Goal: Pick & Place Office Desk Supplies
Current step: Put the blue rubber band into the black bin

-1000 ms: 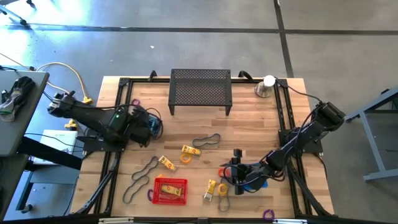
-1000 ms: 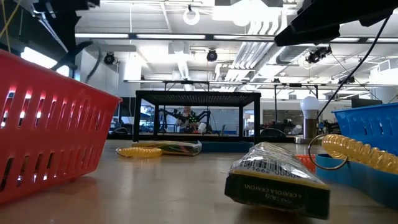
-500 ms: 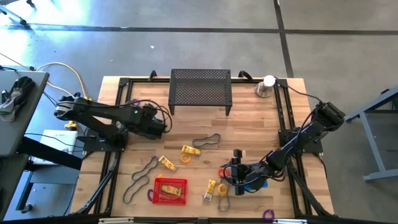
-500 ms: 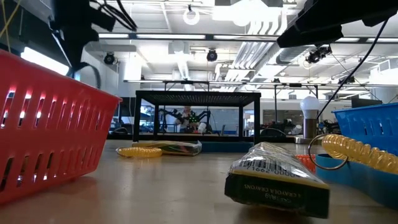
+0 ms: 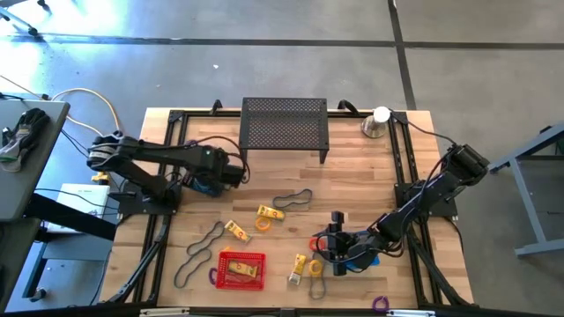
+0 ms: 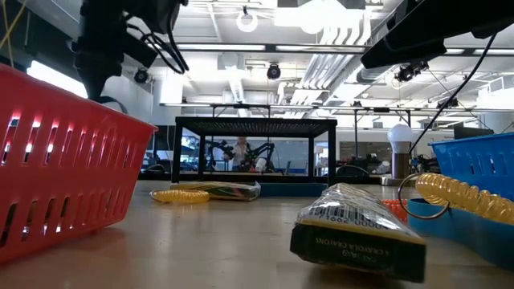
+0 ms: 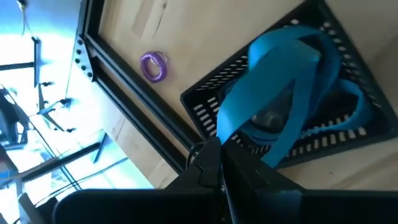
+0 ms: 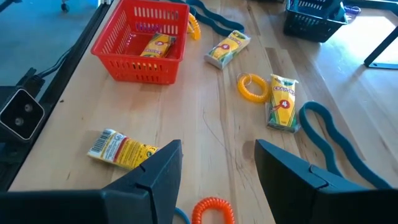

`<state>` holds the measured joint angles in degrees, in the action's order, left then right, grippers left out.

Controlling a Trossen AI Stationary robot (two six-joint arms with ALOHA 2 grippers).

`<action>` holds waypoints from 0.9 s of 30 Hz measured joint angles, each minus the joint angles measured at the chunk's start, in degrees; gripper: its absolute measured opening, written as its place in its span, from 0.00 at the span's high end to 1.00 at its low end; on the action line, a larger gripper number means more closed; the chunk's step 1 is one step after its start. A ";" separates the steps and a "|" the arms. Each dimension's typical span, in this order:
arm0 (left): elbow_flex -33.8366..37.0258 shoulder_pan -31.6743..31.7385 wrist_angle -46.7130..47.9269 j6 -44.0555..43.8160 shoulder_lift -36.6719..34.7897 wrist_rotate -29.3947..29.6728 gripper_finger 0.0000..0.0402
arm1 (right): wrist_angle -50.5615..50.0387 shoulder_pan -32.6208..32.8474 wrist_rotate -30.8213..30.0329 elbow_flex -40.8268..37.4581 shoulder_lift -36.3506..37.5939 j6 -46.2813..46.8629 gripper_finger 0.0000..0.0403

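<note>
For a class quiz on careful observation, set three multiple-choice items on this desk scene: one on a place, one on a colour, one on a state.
1. Where does the black mesh stand sit?
A. Inside the red basket
B. On the table, along the same edge as the silver cone
C. On the floor

2. What colour is the basket holding a crayon pack?
A. Green
B. White
C. Red

3. What state is the left pincer in?
A. Shut on a teal band
B. Open and empty
C. Shut on a purple ring

Answers:
1 B: the black mesh stand and the silver cone share one edge of the table.
2 C: the crayon pack lies in the red basket.
3 A: the left pincer grips the teal band above a black basket; the right pincer waits open over the table.
</note>
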<state>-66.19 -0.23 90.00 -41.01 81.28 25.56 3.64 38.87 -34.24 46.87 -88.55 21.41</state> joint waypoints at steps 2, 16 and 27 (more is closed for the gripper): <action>0.09 1.89 -0.03 0.26 0.00 -1.28 1.00 | -0.02 0.01 0.00 0.00 0.00 0.01 0.52; 9.70 9.46 -7.10 8.44 0.00 -8.34 1.00 | -0.02 0.00 1.18 0.00 0.00 1.53 0.52; 15.76 8.70 -19.37 15.31 0.00 -8.94 1.00 | -0.02 0.02 1.20 0.00 0.00 2.54 0.52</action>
<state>-50.43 8.47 70.63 -25.70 81.28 16.62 3.62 38.89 -33.04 46.87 -88.55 23.94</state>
